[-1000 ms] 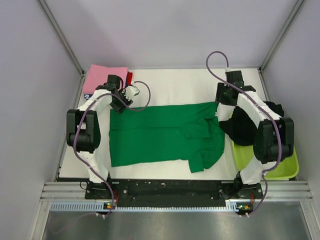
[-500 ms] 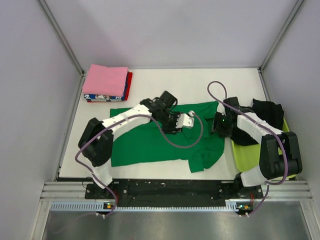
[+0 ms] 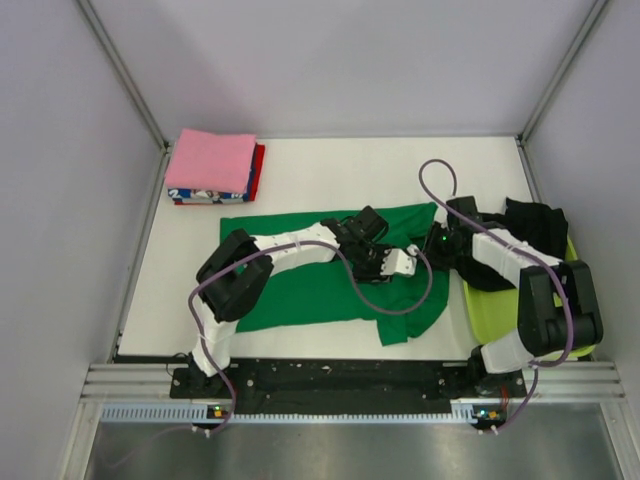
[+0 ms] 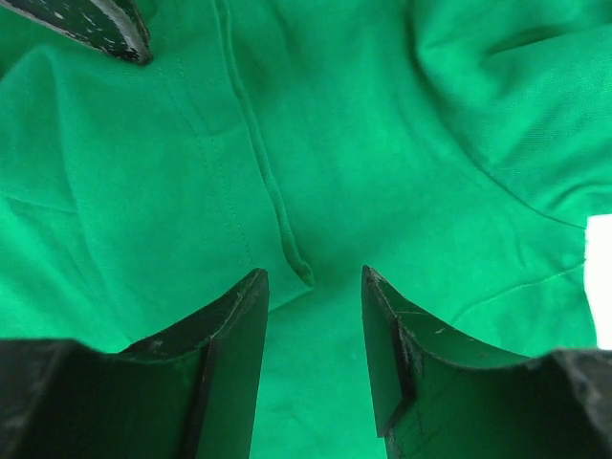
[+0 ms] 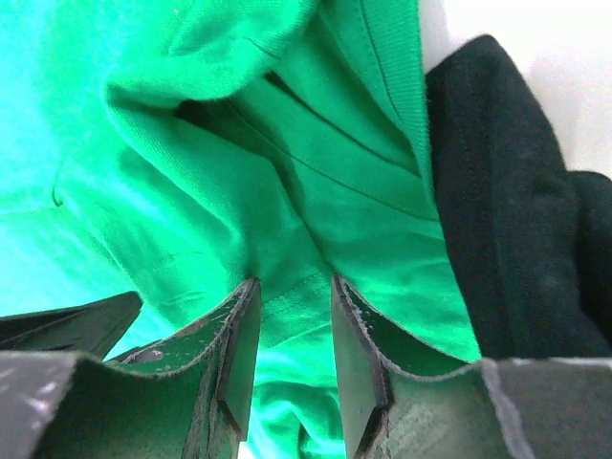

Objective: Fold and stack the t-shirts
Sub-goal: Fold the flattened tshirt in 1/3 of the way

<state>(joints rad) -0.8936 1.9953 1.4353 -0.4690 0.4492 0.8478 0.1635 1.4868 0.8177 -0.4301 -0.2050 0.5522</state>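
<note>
I'm looking down on a flat white surface point(image 3: 330, 165), boxed in on three sides by plain pale grey wall panels point(image 3: 340, 60) with slim aluminium corner struts point(image 3: 121, 70). A ribbed silver metal rail point(image 3: 340, 392) runs along its near edge. The light is even and soft.

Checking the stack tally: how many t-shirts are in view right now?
5. Green one spread mid-table; black one draped on the tub at right; pink, red and blue-white printed ones stacked far left. The stack may hide more.

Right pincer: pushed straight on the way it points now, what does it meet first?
The green t-shirt: its bunched fold lies just ahead of the right pincer, probably very close. The black t-shirt sits off to the side.
</note>
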